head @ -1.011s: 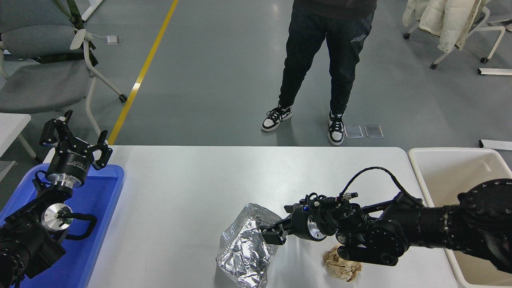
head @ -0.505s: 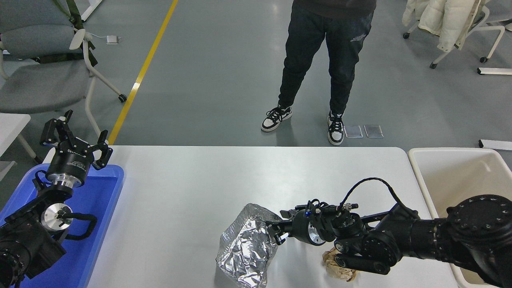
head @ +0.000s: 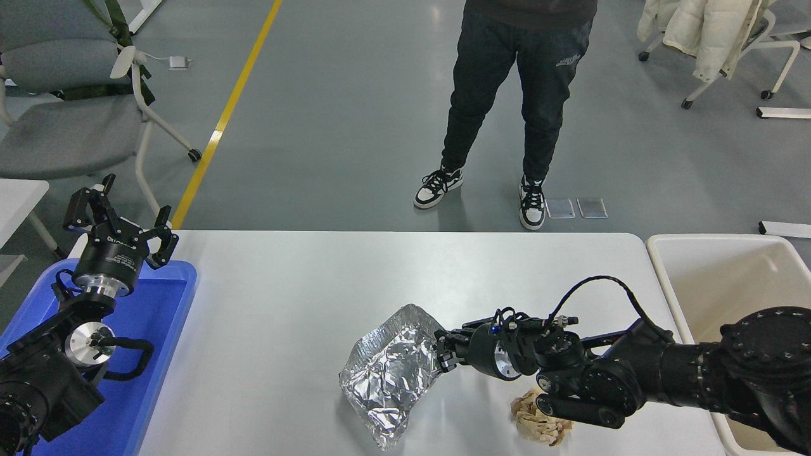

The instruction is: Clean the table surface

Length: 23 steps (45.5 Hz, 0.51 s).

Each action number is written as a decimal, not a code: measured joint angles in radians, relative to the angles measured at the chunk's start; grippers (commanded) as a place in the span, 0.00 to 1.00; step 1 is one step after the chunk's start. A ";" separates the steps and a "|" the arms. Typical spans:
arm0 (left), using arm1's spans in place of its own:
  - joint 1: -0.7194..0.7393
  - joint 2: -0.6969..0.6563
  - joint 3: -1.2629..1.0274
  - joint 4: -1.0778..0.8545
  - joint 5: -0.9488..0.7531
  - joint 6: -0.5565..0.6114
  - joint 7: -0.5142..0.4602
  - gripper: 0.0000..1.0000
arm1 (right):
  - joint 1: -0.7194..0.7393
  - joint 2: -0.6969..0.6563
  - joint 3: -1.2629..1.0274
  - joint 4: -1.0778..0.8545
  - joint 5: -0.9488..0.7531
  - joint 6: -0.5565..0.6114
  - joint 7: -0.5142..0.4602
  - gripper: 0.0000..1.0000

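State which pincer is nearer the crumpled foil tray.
Right. The right pincer grips the foil tray at its right edge; the left pincer is far off, above the blue tray.

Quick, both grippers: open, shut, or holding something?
Left gripper: open, empty, parked above the blue plastic tray.
Right gripper: jaws shut on the right edge of the crumpled silver foil container.

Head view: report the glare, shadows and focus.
Head view: sharp throughout; soft overhead light. Specular glints on the crumpled foil container, sheen on the table surface and on the grey floor; faint shadow beside the foil, darker under the right gripper.
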 measured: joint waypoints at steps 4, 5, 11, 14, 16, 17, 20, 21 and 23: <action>0.000 0.000 0.000 0.000 0.000 0.000 0.000 1.00 | 0.020 -0.034 0.019 0.034 0.018 0.000 0.004 0.00; 0.000 0.000 0.000 0.000 0.000 0.000 0.000 1.00 | 0.025 -0.042 0.024 0.043 0.022 0.000 0.005 0.00; 0.000 0.000 0.000 0.000 0.000 0.000 0.000 1.00 | 0.067 -0.101 0.054 0.095 0.042 0.000 0.010 0.00; 0.000 0.000 0.000 0.001 0.000 0.000 0.000 1.00 | 0.094 -0.135 0.065 0.126 0.058 0.001 0.012 0.00; 0.000 0.000 0.000 0.000 0.000 0.000 0.000 1.00 | 0.108 -0.155 0.071 0.145 0.069 0.002 0.013 0.00; 0.000 0.000 0.000 0.000 0.000 0.000 0.000 1.00 | 0.115 -0.165 0.075 0.156 0.075 0.002 0.014 0.00; 0.000 0.000 0.000 0.000 0.000 0.000 0.000 1.00 | 0.147 -0.203 0.089 0.196 0.100 0.004 0.017 0.00; 0.000 0.000 0.000 0.000 0.000 0.000 0.000 1.00 | 0.155 -0.213 0.091 0.208 0.106 0.005 0.018 0.00; 0.000 0.000 0.000 0.000 0.000 0.000 0.000 1.00 | 0.177 -0.241 0.097 0.237 0.124 0.009 0.020 0.00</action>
